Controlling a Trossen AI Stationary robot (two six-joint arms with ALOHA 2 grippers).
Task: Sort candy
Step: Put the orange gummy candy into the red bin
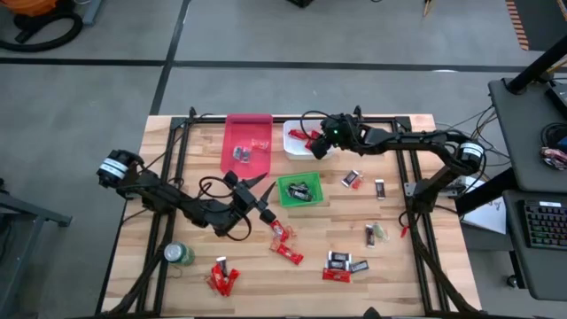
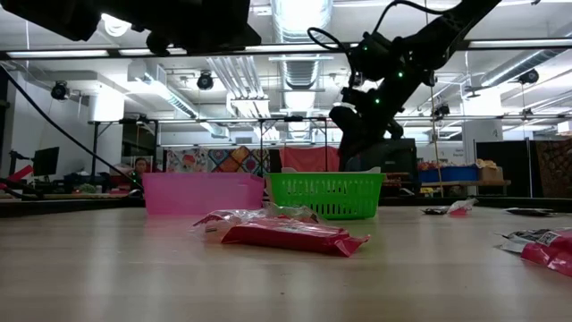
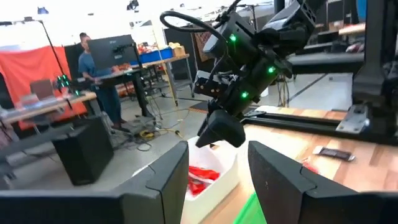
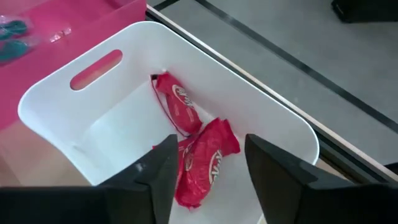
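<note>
Your table (image 1: pixel 390 275) carried three bins along its far edge: a pink bin (image 1: pixel 248 142), a white bin (image 1: pixel 292 146) just beside it, and a green bin (image 1: pixel 301 191) nearer the middle. A green can (image 1: pixel 178 254) stood by the near left corner.

Your right arm (image 1: pixel 425 140) reached in from the right edge, and your right gripper (image 4: pixel 208 165) hung over the white bin with its fingers (image 4: pixel 158 168) spread and nothing between them. Below it lay three red candies (image 4: pixel 202 158) on the white bin's floor.

Your left arm (image 1: pixel 155 188) stretched from the left edge toward the middle. Your left gripper (image 1: pixel 264 202) sat just left of the green bin, its fingers (image 3: pixel 165 180) apart and empty.

The rest of the candy lay scattered over the near half of the table. Red pieces (image 1: pixel 286 251) lay just short of the green bin, more red pieces (image 1: pixel 222 276) near the can, and a mixed cluster (image 1: pixel 340 265) toward the near edge. Dark pieces (image 1: pixel 353 179) lay right of the green bin, and a dark candy (image 1: pixel 302 190) was inside that bin. A few small pieces (image 1: pixel 242 154) rested in the pink bin.
</note>
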